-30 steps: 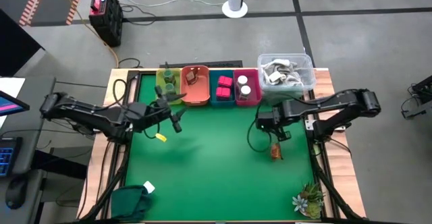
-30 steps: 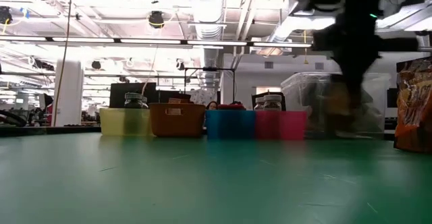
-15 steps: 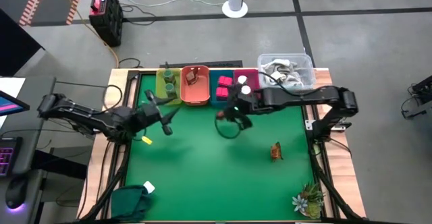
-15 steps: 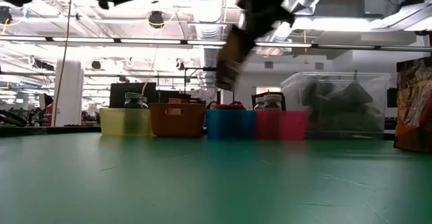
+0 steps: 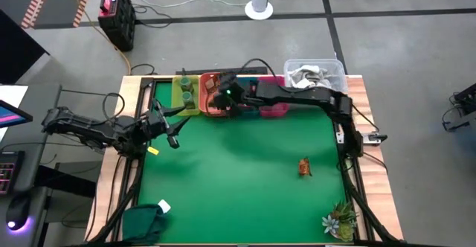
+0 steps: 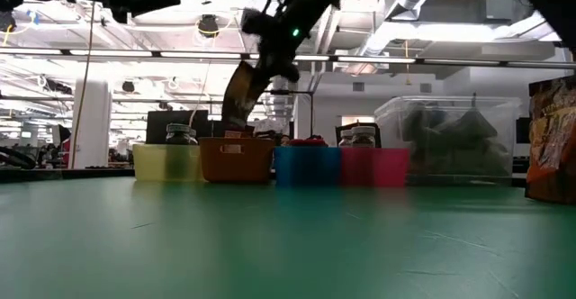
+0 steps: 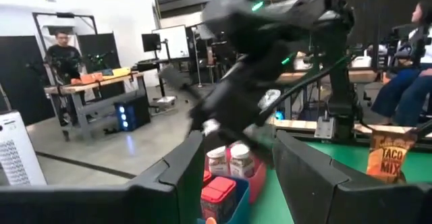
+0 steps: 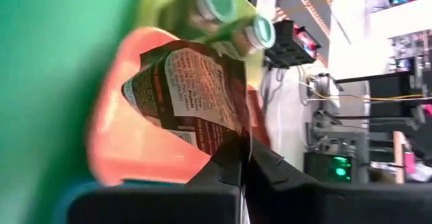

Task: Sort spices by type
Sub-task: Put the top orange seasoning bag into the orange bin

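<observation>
Bright overhead ceiling lights [image 6: 270, 2] glare; the moving right arm [image 7: 270, 42] blurs.

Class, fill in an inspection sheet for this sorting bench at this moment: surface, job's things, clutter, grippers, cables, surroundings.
Surface: green mat on a wooden table, mostly bare.
Job's things: dark green jars in the yellow bin; pink-red packets in the blue bin; white-capped jars in the pink bin; one brown-orange pouch lies alone on the mat; another pouch is held over the orange bin.
Clutter: clear tub, small plant, dark green cloth.
Grippers: right gripper shut on the pouch; left gripper open, empty, above the mat's left side.
Cables: loops along both arms.
Surroundings: people at benches beyond the table.
</observation>
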